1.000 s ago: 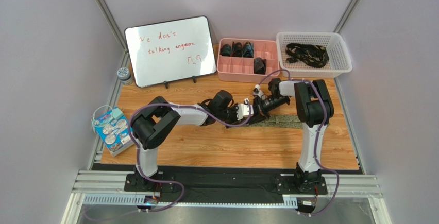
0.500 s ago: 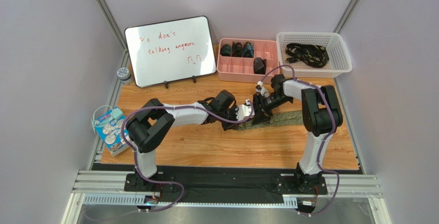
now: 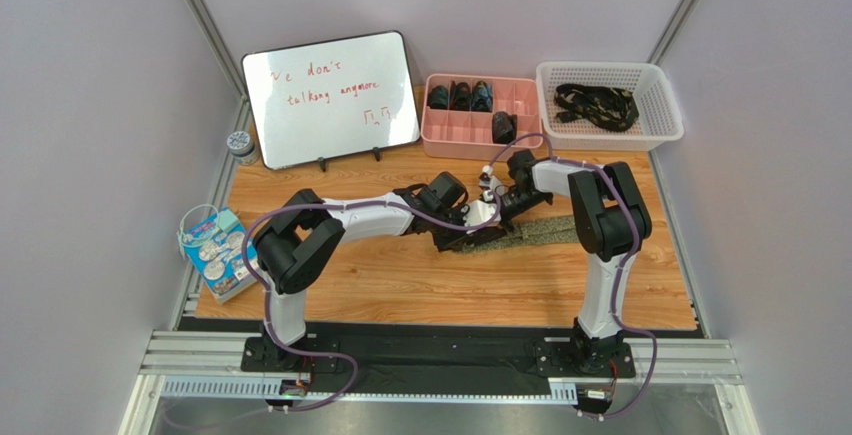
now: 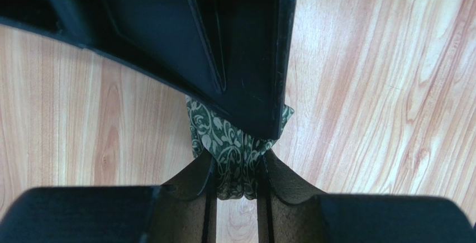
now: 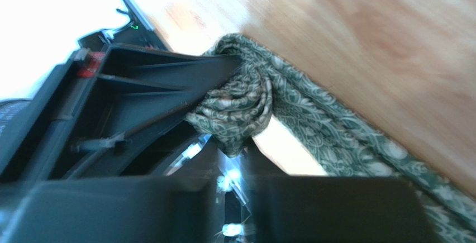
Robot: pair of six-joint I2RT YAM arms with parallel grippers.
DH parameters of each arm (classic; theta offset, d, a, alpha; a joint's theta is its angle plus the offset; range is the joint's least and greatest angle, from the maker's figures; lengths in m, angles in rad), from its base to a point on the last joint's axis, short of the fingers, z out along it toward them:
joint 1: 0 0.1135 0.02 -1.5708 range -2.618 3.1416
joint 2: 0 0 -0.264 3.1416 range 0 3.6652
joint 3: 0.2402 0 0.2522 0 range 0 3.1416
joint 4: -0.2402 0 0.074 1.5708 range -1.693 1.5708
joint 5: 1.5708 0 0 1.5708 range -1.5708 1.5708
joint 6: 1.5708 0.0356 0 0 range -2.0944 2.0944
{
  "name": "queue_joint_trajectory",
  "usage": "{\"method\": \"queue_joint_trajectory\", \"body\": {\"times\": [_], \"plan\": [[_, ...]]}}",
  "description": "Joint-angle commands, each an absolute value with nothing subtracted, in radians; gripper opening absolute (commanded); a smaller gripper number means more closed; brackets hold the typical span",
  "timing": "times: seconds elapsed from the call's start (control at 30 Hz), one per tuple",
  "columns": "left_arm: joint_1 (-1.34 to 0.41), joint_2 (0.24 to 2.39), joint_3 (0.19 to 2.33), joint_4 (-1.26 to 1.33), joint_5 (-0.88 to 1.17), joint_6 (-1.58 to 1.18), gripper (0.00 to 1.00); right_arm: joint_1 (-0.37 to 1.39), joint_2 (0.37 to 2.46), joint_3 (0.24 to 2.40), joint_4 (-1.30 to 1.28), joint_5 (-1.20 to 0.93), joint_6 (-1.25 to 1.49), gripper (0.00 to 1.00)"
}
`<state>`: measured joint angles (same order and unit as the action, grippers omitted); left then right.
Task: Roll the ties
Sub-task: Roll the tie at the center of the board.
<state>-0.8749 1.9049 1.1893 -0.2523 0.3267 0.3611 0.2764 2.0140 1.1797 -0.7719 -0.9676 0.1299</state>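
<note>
Green tie (image 3: 548,229): patterned, flat strip on desk (image 3: 400,285) at mid-right, left end wound into small roll (image 5: 241,102).
Left pincer (image 4: 234,171): closed on tie end, fabric pinched between fingers (image 4: 195,184).
Right pincer (image 3: 497,209): tip to tip with left pincer at roll; grip cannot be told, view blurred.
Pink tray (image 3: 440,141): far edge, rolled ties (image 3: 460,95) in compartments.
White basket (image 3: 548,105): beside tray, black ties (image 3: 597,105) heaped inside.
Whiteboard (image 3: 330,95): far left, propped.

Wooden table (image 3: 400,285) bears whiteboard (image 3: 332,97), pink tray (image 3: 470,149), basket (image 3: 610,138), tie (image 3: 550,230).
</note>
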Motion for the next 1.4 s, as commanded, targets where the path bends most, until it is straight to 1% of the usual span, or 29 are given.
{"method": "queue_joint_trajectory", "body": {"times": [0.0,0.07,0.1,0.13,0.2,0.23,0.27,0.3,0.5,0.53,0.63,0.67,0.7,0.83,0.93,1.03,1.07,1.13,1.2,1.23,1.27,1.3,1.37], "plan": [[-0.879,1.938,1.18,-0.356,0.284,0.353,0.21,0.27,2.042,1.172,-0.713,-0.913,0.123,0.0],[-0.871,1.911,1.16,-0.33,0.324,0.368,0.27,0.253,2.048,1.158,-0.715,-0.904,0.117,0.0],[-0.865,1.884,1.137,-0.316,0.337,0.371,0.34,0.236,2.052,1.151,-0.718,-0.9,0.114,0.0],[-0.861,1.872,1.129,-0.299,0.388,0.382,0.38,0.226,2.059,1.147,-0.719,-0.894,0.11,0.0],[-0.838,1.841,1.106,-0.252,0.423,0.371,0.47,0.197,2.078,1.147,-0.733,-0.887,0.097,0.0],[-0.825,1.83,1.1,-0.232,0.449,0.365,0.49,0.19,2.086,1.147,-0.735,-0.884,0.094,0.0],[-0.803,1.818,1.089,-0.209,0.471,0.351,0.58,0.184,2.094,1.149,-0.738,-0.885,0.092,0.0],[-0.792,1.797,1.068,-0.148,0.497,0.336,0.61,0.172,2.112,1.154,-0.744,-0.885,0.089,0.0],[-0.776,1.764,1.014,0.035,0.557,0.334,0.64,0.163,2.18,1.169,-0.761,-0.89,0.077,0.0],[-0.775,1.767,1.014,0.049,0.564,0.334,0.8,0.163,2.186,1.175,-0.764,-0.89,0.075,0.0],[-0.776,1.784,1.002,0.129,0.565,0.334,0.81,0.163,2.203,1.186,-0.778,-0.894,0.072,0.0],[-0.779,1.795,0.994,0.152,0.565,0.336,0.99,0.163,2.204,1.189,-0.781,-0.894,0.075,0.0],[-0.779,1.801,0.989,0.2,0.56,0.339,1.0,0.161,2.206,1.19,-0.782,-0.893,0.074,0.0],[-0.816,1.836,0.996,0.253,0.519,0.39,0.99,0.163,2.212,1.19,-0.79,-0.896,0.071,0.0],[-0.834,1.87,1.017,0.241,0.489,0.428,0.93,0.161,2.209,1.187,-0.793,-0.899,0.069,0.0],[-0.854,1.907,1.045,0.193,0.465,0.465,0.85,0.164,2.198,1.184,-0.793,-0.905,0.064,0.0],[-0.862,1.923,1.061,0.154,0.462,0.471,0.78,0.164,2.188,1.181,-0.793,-0.908,0.064,0.0],[-0.864,1.936,1.083,0.098,0.463,0.477,0.7,0.164,2.172,1.177,-0.793,-0.93,0.063,0.0],[-0.864,1.937,1.08,0.058,0.462,0.479,0.44,0.169,2.128,1.169,-0.796,-0.942,0.057,0.0],[-0.862,1.933,1.072,0.052,0.46,0.48,0.34,0.166,2.112,1.17,-0.804,-0.951,0.048,0.01],[-0.862,1.924,1.059,0.032,0.463,0.486,0.21,0.167,2.091,1.172,-0.83,-0.96,0.023,0.04],[-0.862,1.916,1.051,0.019,0.471,0.491,0.17,0.166,2.053,1.175,-0.848,-0.969,0.014,0.12],[-0.862,1.895,1.028,-0.029,0.507,0.511,0.1,0.163,2.007,1.181,-0.896,-0.982,-0.008,0.25]]}}
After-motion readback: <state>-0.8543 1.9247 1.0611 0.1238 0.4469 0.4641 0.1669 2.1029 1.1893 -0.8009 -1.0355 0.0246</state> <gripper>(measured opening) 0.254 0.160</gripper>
